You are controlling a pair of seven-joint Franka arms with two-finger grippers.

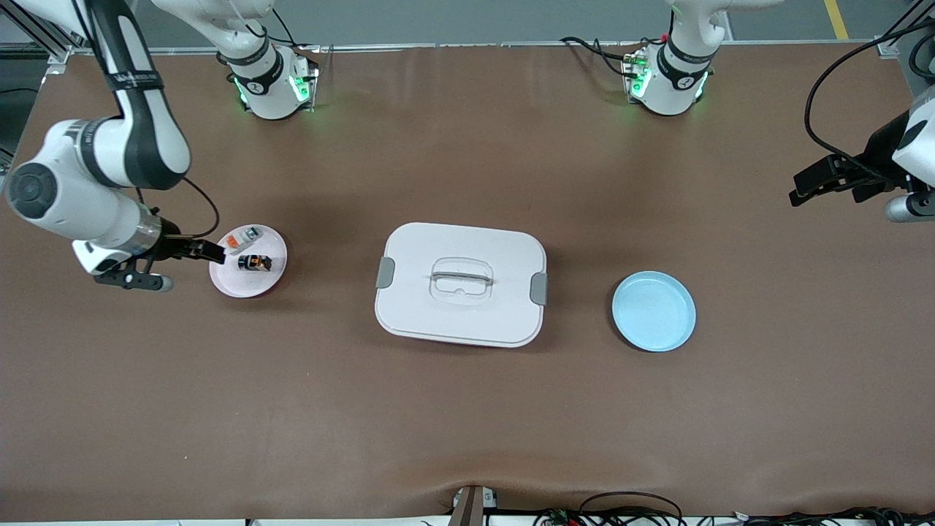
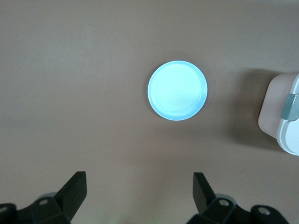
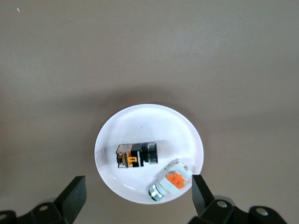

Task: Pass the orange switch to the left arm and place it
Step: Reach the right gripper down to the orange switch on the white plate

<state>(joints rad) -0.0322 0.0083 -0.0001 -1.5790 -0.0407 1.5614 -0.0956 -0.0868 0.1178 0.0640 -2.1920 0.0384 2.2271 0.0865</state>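
Nearest you sat the box, mid-worktop, latched. At the right arm's end, your right gripper hung with fingers released at the rim of the pink plate, where the orange switch lay beside a whitish-grey component. The blue plate waited toward the left arm's end, and your left gripper idled there, fingers released. You looked to be in the first pick: next came lowering squarely onto the black part only. No writing was readable.

The box is cut off by the left wrist view's edge.
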